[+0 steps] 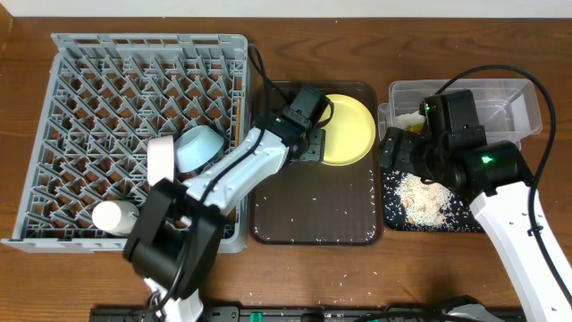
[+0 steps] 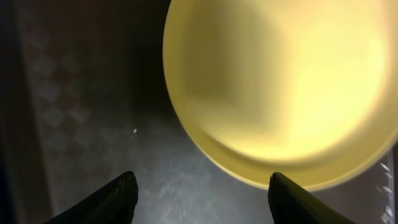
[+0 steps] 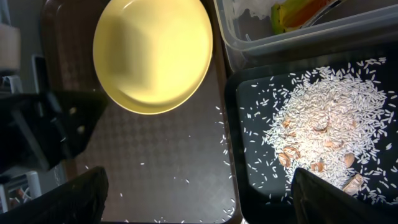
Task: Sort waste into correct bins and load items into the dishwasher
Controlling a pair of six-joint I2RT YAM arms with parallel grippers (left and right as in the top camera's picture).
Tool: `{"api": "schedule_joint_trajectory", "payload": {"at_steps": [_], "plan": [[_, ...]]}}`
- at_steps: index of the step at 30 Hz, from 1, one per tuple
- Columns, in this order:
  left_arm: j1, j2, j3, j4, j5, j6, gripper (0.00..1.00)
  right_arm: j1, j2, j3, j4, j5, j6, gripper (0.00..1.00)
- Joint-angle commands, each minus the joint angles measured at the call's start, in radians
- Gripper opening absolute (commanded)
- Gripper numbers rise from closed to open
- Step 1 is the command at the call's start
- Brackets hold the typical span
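Observation:
A round yellow plate (image 1: pixel 350 130) lies at the back of the dark brown serving tray (image 1: pixel 313 215). My left gripper (image 1: pixel 310 148) is open and empty, low over the tray at the plate's left edge; in the left wrist view the plate (image 2: pixel 280 87) fills the top right beyond the fingers (image 2: pixel 202 196). My right gripper (image 1: pixel 391 154) is open and empty, above the border between the serving tray and the black tray (image 1: pixel 465 222). In the right wrist view the fingers (image 3: pixel 205 199) straddle that border, with the plate (image 3: pixel 152 53) beyond them. A rice heap (image 3: pixel 329 121) lies in the black tray.
The grey dish rack (image 1: pixel 89 89) at the left holds a light blue bowl (image 1: pixel 198 148), a pinkish-white bowl (image 1: pixel 160 159) and a white cup (image 1: pixel 114 216). The clear tub (image 1: pixel 527 107) at the back right holds the snack wrapper (image 3: pixel 298 12) and white paper (image 3: pixel 249 9). Rice grains dot the serving tray.

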Motion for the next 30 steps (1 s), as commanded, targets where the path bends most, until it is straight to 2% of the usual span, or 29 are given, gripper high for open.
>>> {"api": "schedule_joint_trajectory", "payload": {"at_steps": [1, 3, 5, 7, 10, 11, 12, 16, 21, 23, 25, 27, 29, 30], "plan": [[0.029, 0.043, 0.001, 0.020, 0.028, -0.042, 0.68, -0.001, 0.001, 0.005, 0.000, 0.006, 0.003, 0.92], [0.045, 0.086, 0.001, 0.046, 0.054, -0.042, 0.67, -0.001, 0.001, 0.005, 0.000, 0.006, 0.003, 0.92], [0.056, 0.118, 0.001, 0.068, 0.084, -0.042, 0.59, -0.001, 0.001, 0.005, 0.000, 0.006, 0.003, 0.92], [0.071, 0.148, 0.001, 0.090, 0.140, -0.042, 0.45, -0.001, 0.001, 0.004, -0.001, 0.006, 0.003, 0.92], [0.077, 0.153, 0.001, 0.102, 0.167, -0.042, 0.29, -0.001, 0.001, 0.003, -0.001, 0.007, 0.003, 0.92], [0.077, 0.153, 0.001, 0.104, 0.167, -0.042, 0.14, -0.001, 0.001, 0.000, -0.001, 0.007, 0.003, 0.92], [0.077, 0.153, 0.001, 0.101, 0.175, -0.040, 0.08, -0.001, 0.001, 0.000, -0.001, 0.007, 0.003, 0.92], [0.089, 0.123, 0.001, 0.074, 0.252, 0.027, 0.07, -0.001, 0.001, -0.001, -0.005, 0.007, 0.003, 0.92], [0.129, -0.074, 0.001, -0.021, 0.230, 0.119, 0.07, -0.001, 0.001, -0.001, -0.004, 0.007, 0.003, 0.92], [0.153, -0.204, 0.001, -0.079, 0.199, 0.188, 0.07, -0.002, 0.001, -0.001, 0.000, 0.007, 0.003, 0.93], [0.183, -0.328, 0.001, -0.168, 0.097, 0.254, 0.07, -0.002, 0.001, -0.001, 0.000, 0.007, 0.003, 0.93], [0.215, -0.406, 0.001, -0.229, -0.024, 0.264, 0.07, -0.002, 0.001, -0.001, -0.002, 0.007, 0.003, 0.93], [0.238, -0.442, 0.001, -0.234, 0.034, 0.262, 0.08, -0.001, 0.001, -0.001, -0.001, 0.007, 0.003, 0.93], [0.245, -0.445, 0.001, -0.230, 0.124, 0.261, 0.17, -0.001, 0.001, -0.001, -0.002, 0.007, 0.003, 0.92]]}}
